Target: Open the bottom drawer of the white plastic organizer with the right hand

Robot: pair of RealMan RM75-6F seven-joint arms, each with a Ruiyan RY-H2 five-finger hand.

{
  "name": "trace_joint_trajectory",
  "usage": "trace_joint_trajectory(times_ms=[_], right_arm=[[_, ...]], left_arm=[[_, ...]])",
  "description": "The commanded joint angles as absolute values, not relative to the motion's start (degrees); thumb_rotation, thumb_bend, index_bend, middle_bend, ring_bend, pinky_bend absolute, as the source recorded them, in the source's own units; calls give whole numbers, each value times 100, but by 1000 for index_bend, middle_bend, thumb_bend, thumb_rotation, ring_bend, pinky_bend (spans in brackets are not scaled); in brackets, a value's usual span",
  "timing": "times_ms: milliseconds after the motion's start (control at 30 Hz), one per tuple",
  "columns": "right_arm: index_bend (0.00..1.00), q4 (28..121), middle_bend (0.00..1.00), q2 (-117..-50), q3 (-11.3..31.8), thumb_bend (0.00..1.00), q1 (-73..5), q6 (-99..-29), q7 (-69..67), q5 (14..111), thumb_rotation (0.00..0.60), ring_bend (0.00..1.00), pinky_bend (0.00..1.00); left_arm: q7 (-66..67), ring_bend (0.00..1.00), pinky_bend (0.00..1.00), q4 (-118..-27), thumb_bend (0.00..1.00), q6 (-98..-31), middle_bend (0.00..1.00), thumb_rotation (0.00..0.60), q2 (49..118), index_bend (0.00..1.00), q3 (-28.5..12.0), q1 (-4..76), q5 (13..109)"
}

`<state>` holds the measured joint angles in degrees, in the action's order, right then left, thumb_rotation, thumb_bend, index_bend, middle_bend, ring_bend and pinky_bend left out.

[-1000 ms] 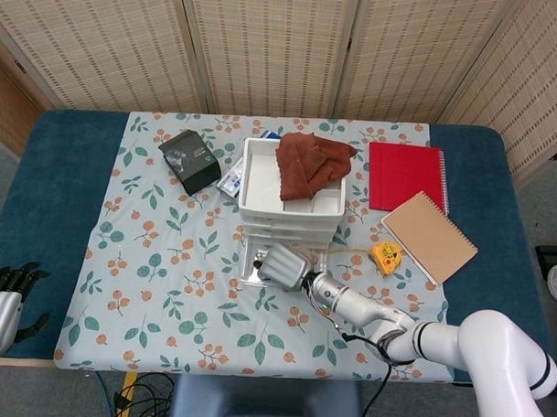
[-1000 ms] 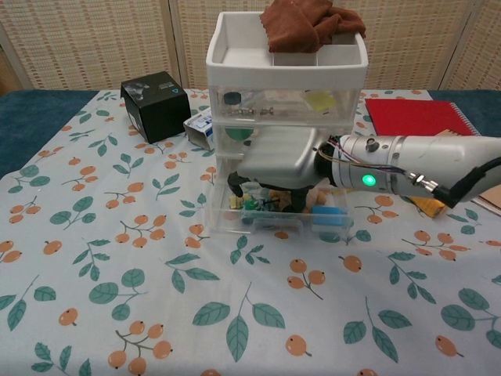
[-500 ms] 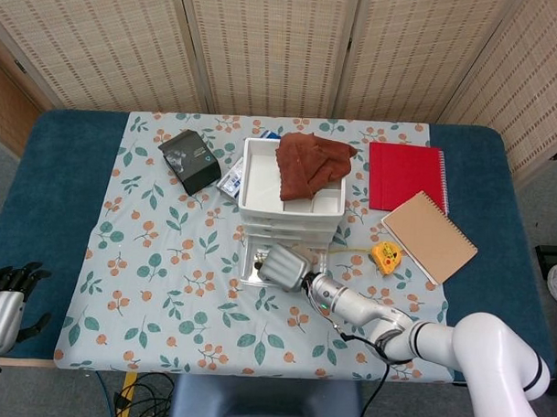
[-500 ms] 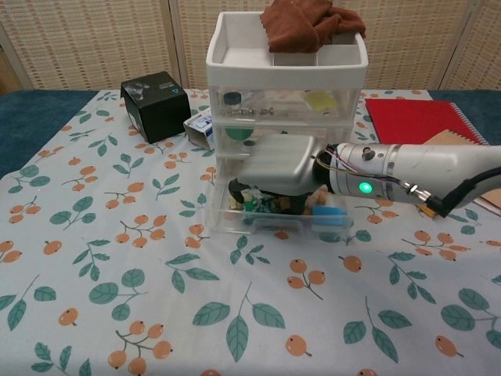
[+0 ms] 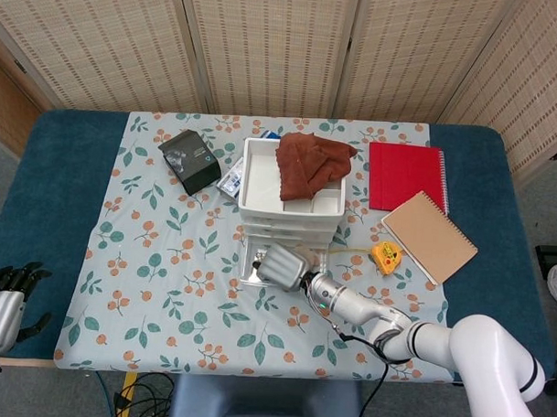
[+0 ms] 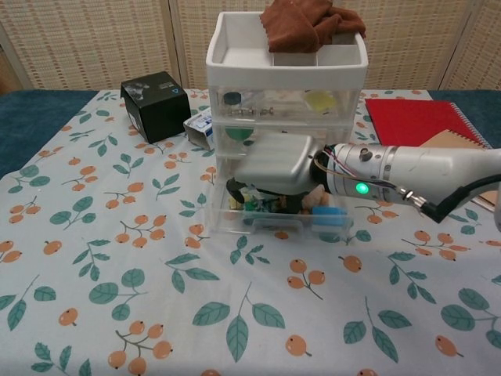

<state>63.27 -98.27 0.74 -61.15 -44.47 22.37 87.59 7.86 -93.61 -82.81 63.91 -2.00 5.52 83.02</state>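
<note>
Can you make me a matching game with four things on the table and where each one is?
Things:
1. brown cloth
2. black box
3. red notebook
4. right hand

Places:
A. flat on the tablecloth, on the far right side
B. at the open bottom drawer of the white organizer
C. piled in the organizer's top tray
D. on the tablecloth, left of the organizer

Pairs: 1-C, 2-D, 3-A, 4-B
</note>
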Motion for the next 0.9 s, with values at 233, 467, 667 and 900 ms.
trace_joint_trajectory(times_ms=[233,467,667,900], right_arm=[[538,6575,859,-9642,146,326,-6006,-4704,2252,8865,600,970,1000],[540,7147,859,-9249,239,346,-5806,-5159,2349,8957,600,970,1000],[545,8208,860,-8449,155,346,-5397,-5781,2398,9147,600,970,1000],[548,8904,860,-7932,-329,350,-4786,-6425,2311,9617,600,970,1000]], left_arm=[[777,206,137,-9364,233,-8275,192,600,6384,258,-207,570,8323],[777,206,137,-9387,233,-8261,192,600,6368,258,-218,608,8369],[775,206,136,-9400,234,-8241,192,600,6379,258,-222,647,8413],[804,206,137,-9431,234,-8190,192,600,6409,258,-219,721,8498]])
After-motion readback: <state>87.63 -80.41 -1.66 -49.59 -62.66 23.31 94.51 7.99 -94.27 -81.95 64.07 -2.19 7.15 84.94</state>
